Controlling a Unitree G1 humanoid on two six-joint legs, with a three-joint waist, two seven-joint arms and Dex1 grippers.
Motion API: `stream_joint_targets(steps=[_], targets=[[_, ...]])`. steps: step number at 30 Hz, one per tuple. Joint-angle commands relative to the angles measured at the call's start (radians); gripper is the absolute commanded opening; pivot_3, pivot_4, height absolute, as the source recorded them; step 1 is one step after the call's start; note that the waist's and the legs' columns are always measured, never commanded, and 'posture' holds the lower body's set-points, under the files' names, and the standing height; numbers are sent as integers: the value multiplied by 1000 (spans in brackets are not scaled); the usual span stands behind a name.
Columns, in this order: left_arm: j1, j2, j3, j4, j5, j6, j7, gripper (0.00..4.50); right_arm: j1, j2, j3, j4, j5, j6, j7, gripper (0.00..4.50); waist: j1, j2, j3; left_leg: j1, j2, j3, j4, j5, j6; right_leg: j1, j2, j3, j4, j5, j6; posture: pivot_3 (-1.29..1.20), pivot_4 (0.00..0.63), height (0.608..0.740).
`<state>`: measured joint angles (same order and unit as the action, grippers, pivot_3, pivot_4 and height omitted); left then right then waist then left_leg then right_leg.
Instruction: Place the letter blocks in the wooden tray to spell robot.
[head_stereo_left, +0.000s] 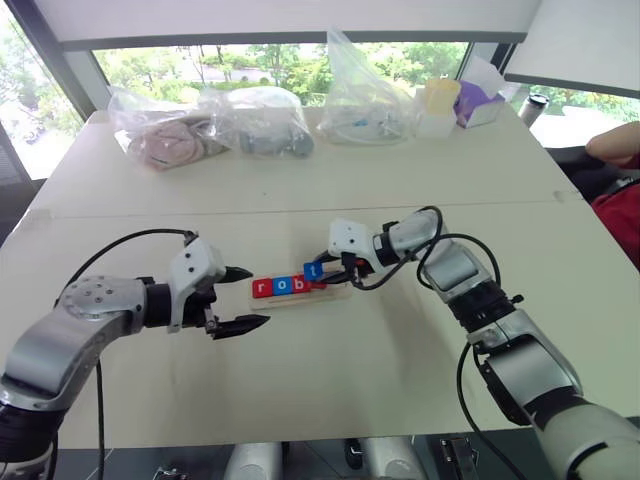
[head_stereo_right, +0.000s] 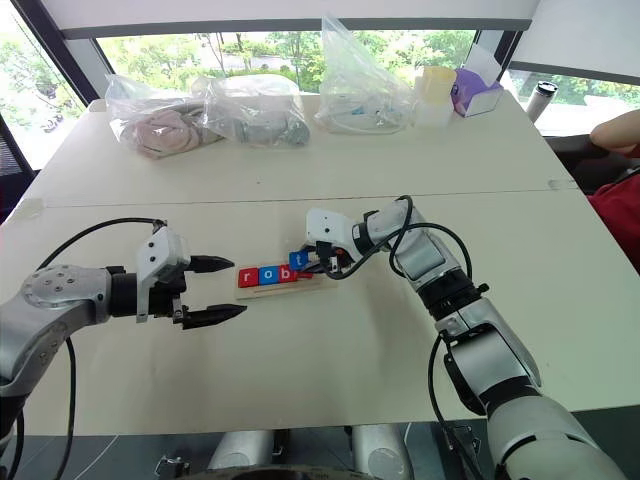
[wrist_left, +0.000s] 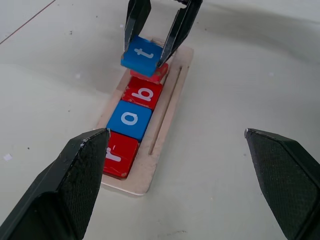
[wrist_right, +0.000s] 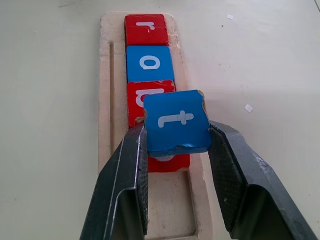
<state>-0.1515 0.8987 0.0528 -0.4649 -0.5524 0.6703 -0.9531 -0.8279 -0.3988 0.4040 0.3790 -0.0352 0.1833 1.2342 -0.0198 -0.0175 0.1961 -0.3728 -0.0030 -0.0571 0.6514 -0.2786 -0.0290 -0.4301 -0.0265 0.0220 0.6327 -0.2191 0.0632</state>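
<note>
Right gripper (wrist_right: 177, 145), clamped on the blue square "t" block (wrist_right: 176, 121), should clear the red block beneath and lower flat into the pale wooden tray (wrist_right: 105, 100)'s empty end slot, lower centre; left gripper (head_stereo_left: 238, 298) hangs wide open, empty.

We see a pale table (head_stereo_left: 330, 370) with a seam running across it. Near its middle lies the wooden tray (head_stereo_left: 335, 293), flat on the surface. Along the far edge by the window rest three clear plastic bags (head_stereo_left: 165, 135), a yellow-lidded container (head_stereo_left: 440, 105) and a purple tissue box (head_stereo_left: 480, 103).
</note>
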Motion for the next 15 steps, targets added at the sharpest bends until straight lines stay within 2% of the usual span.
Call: stream_joint_targets(steps=[1, 10, 15], targets=[[-11, -2, 6, -10, 6, -15, 1, 4500, -19, 2, -2, -27, 2, -17, 10, 1129, 0, 0, 0, 0, 0, 0, 0, 0, 0, 0, 0, 0, 0, 0, 0, 0, 150, 740], [-12, -6, 5, -11, 7, -13, 6, 4500, -12, -14, 0, -27, -9, -36, 17, 1129, 0, 0, 0, 0, 0, 0, 0, 0, 0, 0, 0, 0, 0, 0, 0, 0, 150, 740], [-20, -10, 1, -12, 6, -10, 8, 4500, -45, 20, -110, -48, 96, 84, -23, 1129, 0, 0, 0, 0, 0, 0, 0, 0, 0, 0, 0, 0, 0, 0, 0, 0, 150, 740]])
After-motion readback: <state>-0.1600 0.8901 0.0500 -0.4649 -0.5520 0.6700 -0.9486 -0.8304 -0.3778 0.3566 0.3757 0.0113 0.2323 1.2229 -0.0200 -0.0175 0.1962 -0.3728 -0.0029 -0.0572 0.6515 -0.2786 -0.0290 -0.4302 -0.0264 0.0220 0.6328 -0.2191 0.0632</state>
